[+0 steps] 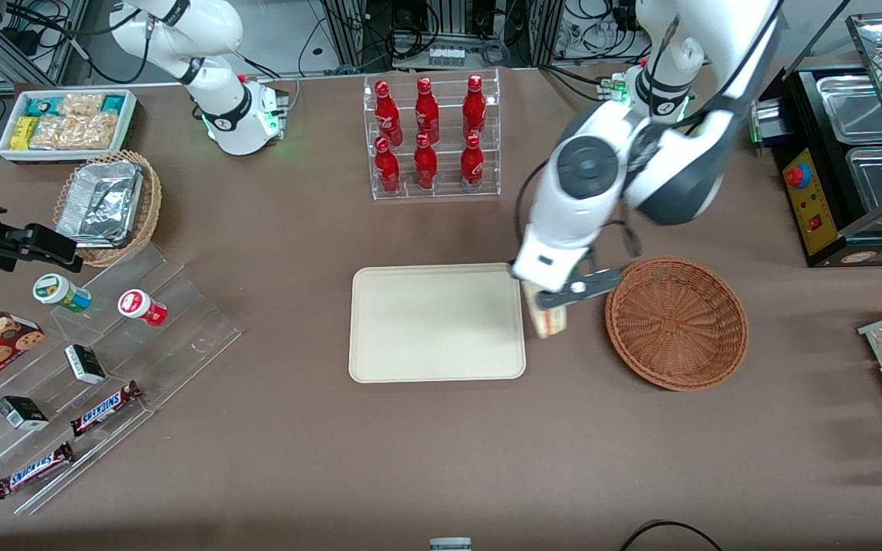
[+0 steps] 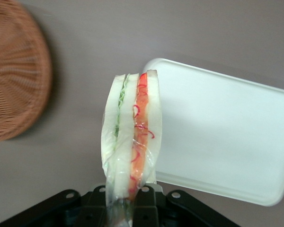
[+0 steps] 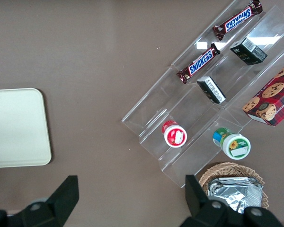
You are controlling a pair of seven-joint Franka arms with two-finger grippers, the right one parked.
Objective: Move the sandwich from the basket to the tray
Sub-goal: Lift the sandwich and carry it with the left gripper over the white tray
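Note:
My left gripper (image 1: 550, 308) hangs above the table between the cream-white tray (image 1: 436, 322) and the reddish-brown wicker basket (image 1: 675, 322), shut on the sandwich (image 1: 549, 319). In the left wrist view the sandwich (image 2: 131, 135) sticks out from between the black fingers (image 2: 154, 205), wrapped in clear film, its green and red filling edge showing. Its tip sits just over the tray's corner (image 2: 217, 127). The basket (image 2: 16, 71) holds nothing that I can see.
A clear rack of red bottles (image 1: 429, 138) stands farther from the front camera than the tray. Toward the parked arm's end lie a foil-lined basket (image 1: 108, 203), a white snack bin (image 1: 70, 122) and acrylic steps with candy bars (image 1: 89, 360). A black appliance (image 1: 847, 168) sits at the working arm's end.

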